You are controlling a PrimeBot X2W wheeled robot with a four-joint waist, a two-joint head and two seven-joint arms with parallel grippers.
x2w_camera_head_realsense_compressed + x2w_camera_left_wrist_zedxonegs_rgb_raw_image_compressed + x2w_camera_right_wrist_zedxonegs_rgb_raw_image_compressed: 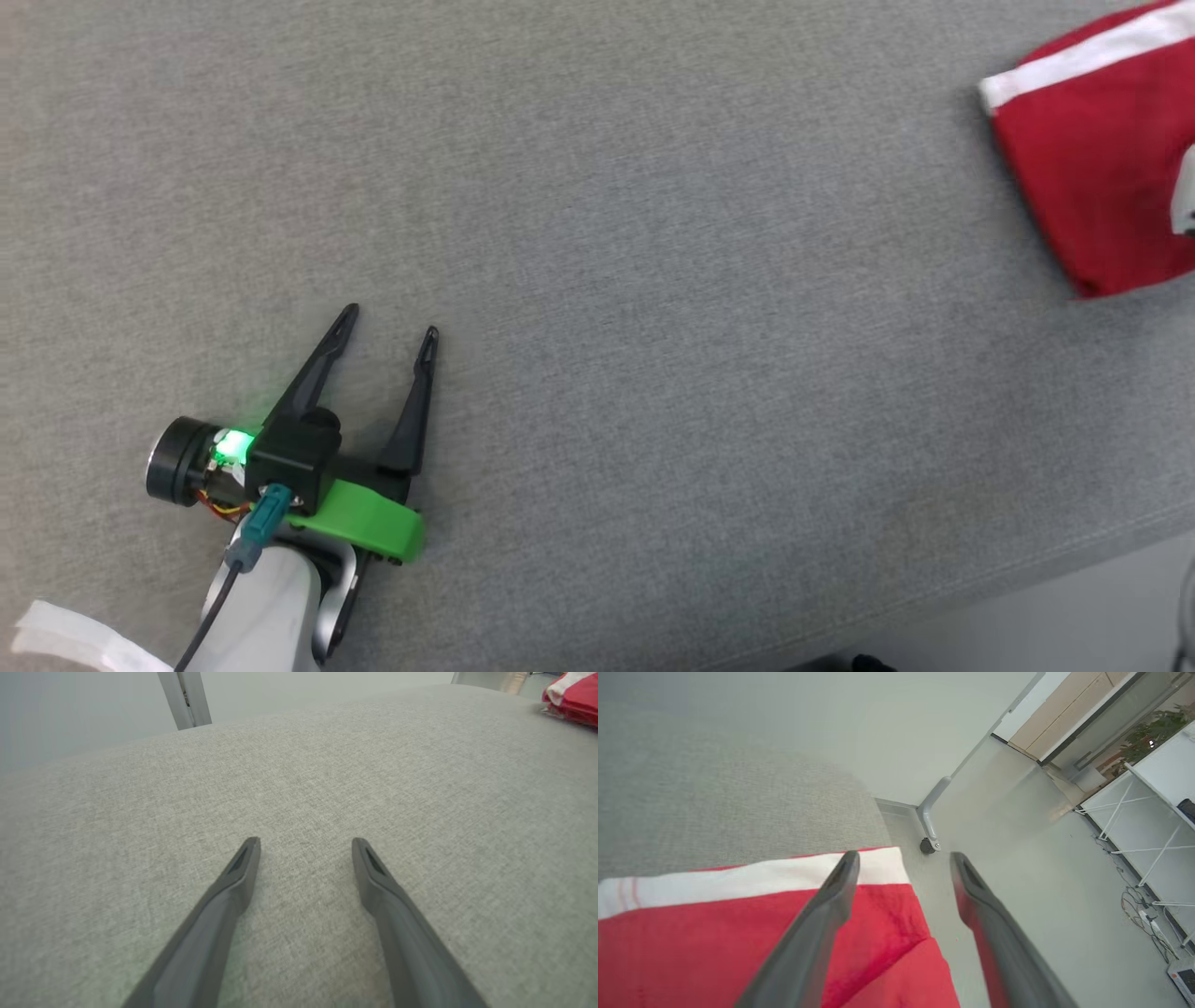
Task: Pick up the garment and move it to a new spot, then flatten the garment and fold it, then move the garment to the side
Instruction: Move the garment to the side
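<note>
The red garment (1083,177) is seen lying folded at the right edge of the grey counter (653,280), so the task is judged nearly finished. The right tool (903,855) is spread above it, grasping nothing. The left tool (390,320) is likewise spread and empty.

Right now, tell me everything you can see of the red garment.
The garment is red cloth with a broad white band along one edge, and thin red stripes show in that band. It looks soft and is folded into a flat, layered bundle. It lies at the right end of the grey fabric surface, close to its edge. The right gripper hangs open over it, and no grip shows.
</note>
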